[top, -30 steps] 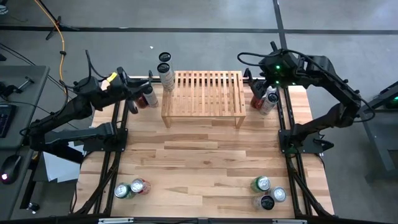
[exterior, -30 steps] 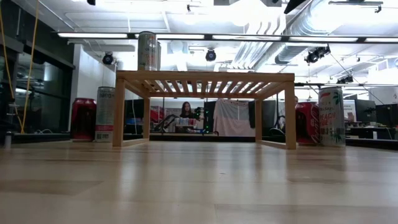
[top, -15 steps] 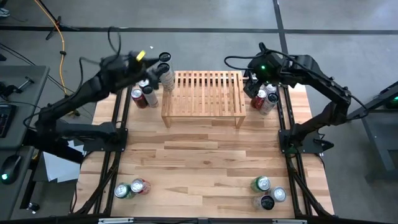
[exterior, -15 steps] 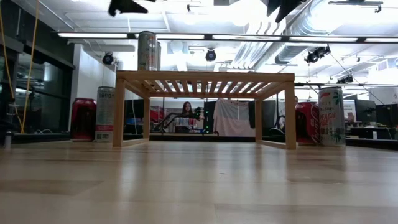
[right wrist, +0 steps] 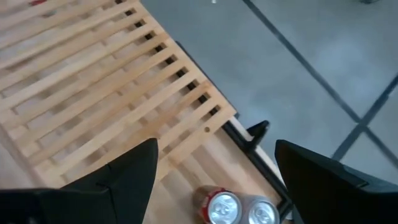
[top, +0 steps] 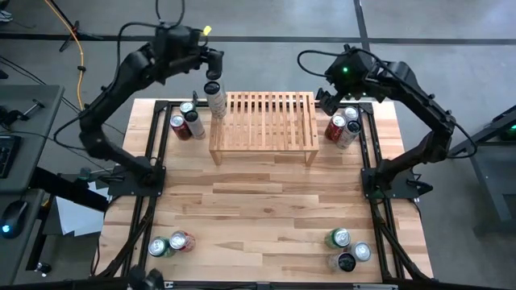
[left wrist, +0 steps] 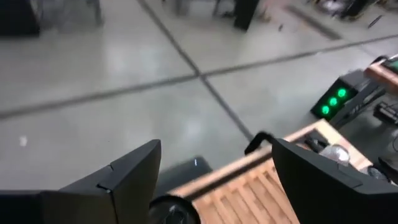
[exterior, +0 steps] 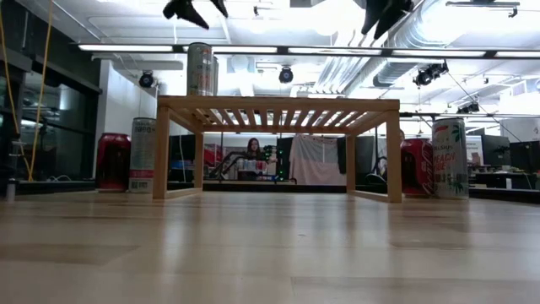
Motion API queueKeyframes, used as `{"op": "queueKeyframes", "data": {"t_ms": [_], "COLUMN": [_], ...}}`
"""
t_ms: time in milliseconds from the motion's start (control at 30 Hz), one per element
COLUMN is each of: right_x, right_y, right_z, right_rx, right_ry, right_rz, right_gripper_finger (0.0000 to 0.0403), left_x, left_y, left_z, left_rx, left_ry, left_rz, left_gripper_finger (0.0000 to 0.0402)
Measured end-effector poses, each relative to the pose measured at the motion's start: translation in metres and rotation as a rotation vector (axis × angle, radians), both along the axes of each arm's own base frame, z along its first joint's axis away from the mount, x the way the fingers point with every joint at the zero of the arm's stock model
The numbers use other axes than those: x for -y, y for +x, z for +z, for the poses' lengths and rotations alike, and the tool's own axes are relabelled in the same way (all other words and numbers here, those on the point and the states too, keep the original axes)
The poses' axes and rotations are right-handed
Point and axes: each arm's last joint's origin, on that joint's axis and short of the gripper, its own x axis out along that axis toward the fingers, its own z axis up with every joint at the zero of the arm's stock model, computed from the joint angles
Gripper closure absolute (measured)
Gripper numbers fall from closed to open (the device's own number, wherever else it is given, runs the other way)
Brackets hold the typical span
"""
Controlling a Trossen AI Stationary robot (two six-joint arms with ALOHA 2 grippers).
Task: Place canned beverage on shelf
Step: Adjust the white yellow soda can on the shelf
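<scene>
The light-wood shelf (top: pixel 262 125) (exterior: pixel 278 105) stands at the far middle of the table. Two tall silver cans stand upright on its far left corner. My left gripper (top: pixel 211 66) (left wrist: pixel 214 149) hangs open and empty high above those cans, near the table's far edge. My right gripper (top: pixel 337 95) (right wrist: pixel 214 146) is open and empty too. It hovers above the shelf's right end and a group of cans (top: pixel 343 125) (right wrist: pixel 239 210) standing on the table there.
Three cans (top: pixel 185 121) stand on the table left of the shelf. Two cans (top: pixel 169 243) sit near the front left, and three (top: pixel 347 250) near the front right. The middle of the wooden table (top: pixel 266 201) lies between them.
My left gripper has risen from the cans left of the shelf. It has swung up and toward the far edge, ending above the cans on the shelf. My right gripper has drifted a little toward the far edge. No can has moved.
</scene>
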Motion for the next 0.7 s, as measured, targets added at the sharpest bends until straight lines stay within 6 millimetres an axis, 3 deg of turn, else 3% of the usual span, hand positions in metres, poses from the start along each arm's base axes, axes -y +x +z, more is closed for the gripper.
{"op": "queueKeyframes", "data": {"t_ms": [300,700], "right_x": [0.003,0.003], "right_y": [-0.002,-0.002], "right_z": [0.0,0.0], "right_rx": [0.007,0.01], "right_ry": [0.014,0.017], "right_rz": [-0.002,-0.005], "right_gripper_finger": [0.0093,0.0093], "left_x": [-0.039,-0.047], "left_y": [0.011,0.01], "left_z": [-0.041,-0.048], "left_rx": [-0.082,-0.11], "left_ry": [-0.312,-0.325], "left_rz": [0.058,0.097], "left_gripper_finger": [0.0105,0.0106]}}
